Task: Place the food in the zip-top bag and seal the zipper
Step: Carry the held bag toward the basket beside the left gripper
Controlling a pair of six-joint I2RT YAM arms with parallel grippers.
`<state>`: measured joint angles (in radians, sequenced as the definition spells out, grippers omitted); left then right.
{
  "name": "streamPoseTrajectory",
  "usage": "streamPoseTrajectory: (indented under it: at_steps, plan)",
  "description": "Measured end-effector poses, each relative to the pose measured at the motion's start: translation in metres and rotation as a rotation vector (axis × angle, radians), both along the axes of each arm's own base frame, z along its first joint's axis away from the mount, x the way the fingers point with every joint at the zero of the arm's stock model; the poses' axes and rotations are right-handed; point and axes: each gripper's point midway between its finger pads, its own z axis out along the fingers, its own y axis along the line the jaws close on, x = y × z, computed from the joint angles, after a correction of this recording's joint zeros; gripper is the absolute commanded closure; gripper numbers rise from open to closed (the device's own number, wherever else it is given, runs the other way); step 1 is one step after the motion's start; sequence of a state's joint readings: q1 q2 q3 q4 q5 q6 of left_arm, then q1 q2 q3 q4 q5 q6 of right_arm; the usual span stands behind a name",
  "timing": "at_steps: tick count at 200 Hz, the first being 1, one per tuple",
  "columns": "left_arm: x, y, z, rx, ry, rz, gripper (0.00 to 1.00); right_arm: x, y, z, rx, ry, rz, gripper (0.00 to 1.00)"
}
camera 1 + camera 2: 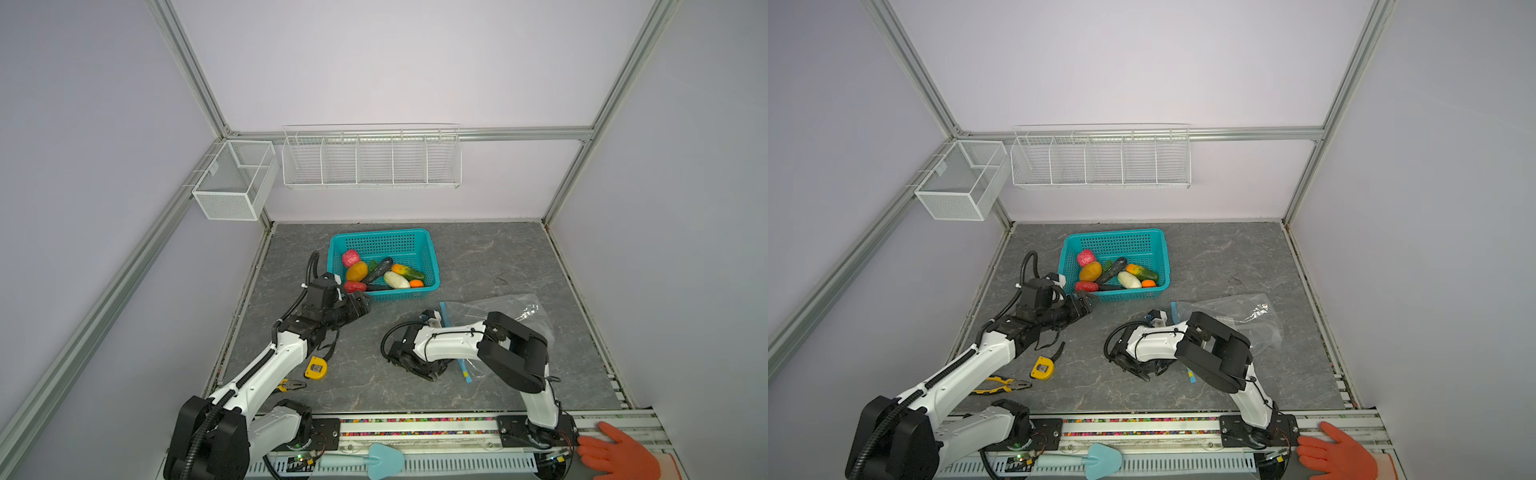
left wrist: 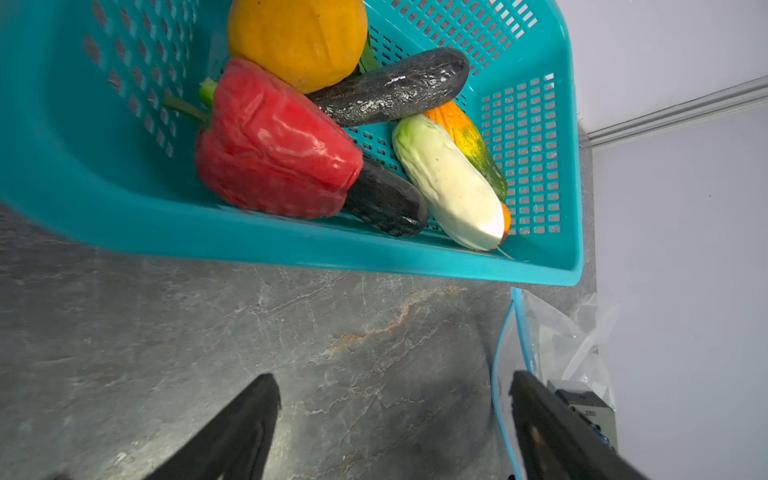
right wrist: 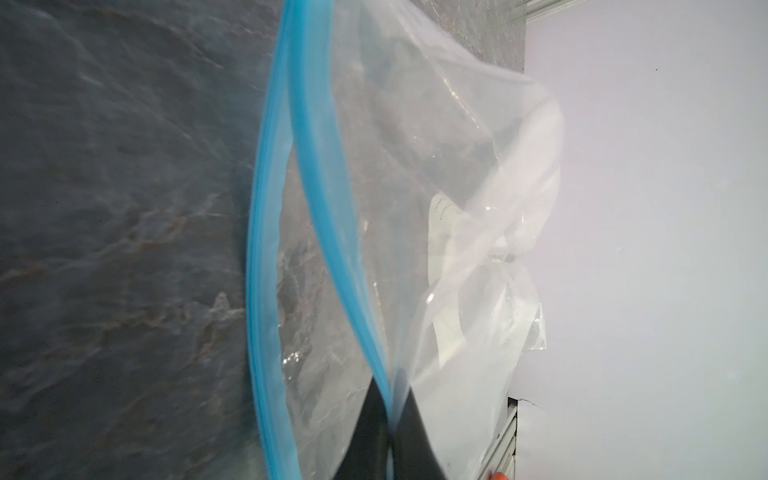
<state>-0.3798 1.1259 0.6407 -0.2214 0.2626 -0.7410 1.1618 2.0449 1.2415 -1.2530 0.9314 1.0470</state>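
Observation:
The food lies in a teal basket (image 1: 434, 266): a red pepper (image 2: 270, 145), an orange-yellow piece (image 2: 297, 37), a dark aubergine (image 2: 395, 87), a white piece (image 2: 449, 183) and others. My left gripper (image 2: 392, 382) hovers open over bare table just in front of the basket's near wall, nothing between its fingers; in a top view it (image 1: 363, 301) sits at the basket's near left corner. The clear zip-top bag (image 1: 498, 307) lies right of centre. My right gripper (image 3: 388, 392) is shut on the upper lip of its light-blue zipper (image 3: 266, 249), so the mouth gapes.
A yellow tape measure (image 1: 316, 368) and pliers (image 1: 291, 385) lie by the left arm. An empty orange glove (image 1: 615, 453) rests on the front rail at the right. A light-blue spatula (image 1: 374, 459) lies on the rail. Wire racks (image 1: 372, 160) hang on the back wall.

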Motion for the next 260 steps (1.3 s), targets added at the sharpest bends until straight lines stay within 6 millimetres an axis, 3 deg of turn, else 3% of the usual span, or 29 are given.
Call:
streamPoseTrajectory:
  at_steps: [42, 101, 131, 189, 260]
  plan:
    - [0.000, 0.000, 0.000, 0.000, 0.000, 0.000, 0.14, 0.007, 0.006, 0.023, 0.066, -0.029, 0.002, 0.94]
    - [0.004, -0.016, 0.009, -0.053, -0.005, -0.052, 0.25, 0.036, 0.003, 0.090, 0.429, -0.079, -0.009, 0.94]
    - [0.002, -0.056, 0.031, -0.119, -0.075, -0.171, 0.31, 0.048, 0.005, 0.108, 0.615, -0.077, -0.003, 0.94]
    - [-0.012, -0.142, 0.068, -0.225, -0.182, -0.437, 0.40, 0.056, 0.018, 0.109, 0.797, -0.015, 0.027, 0.94]
    - [-0.008, -0.200, 0.073, -0.278, -0.204, -0.573, 0.46, 0.061, 0.012, 0.128, 0.958, -0.037, 0.055, 0.94]
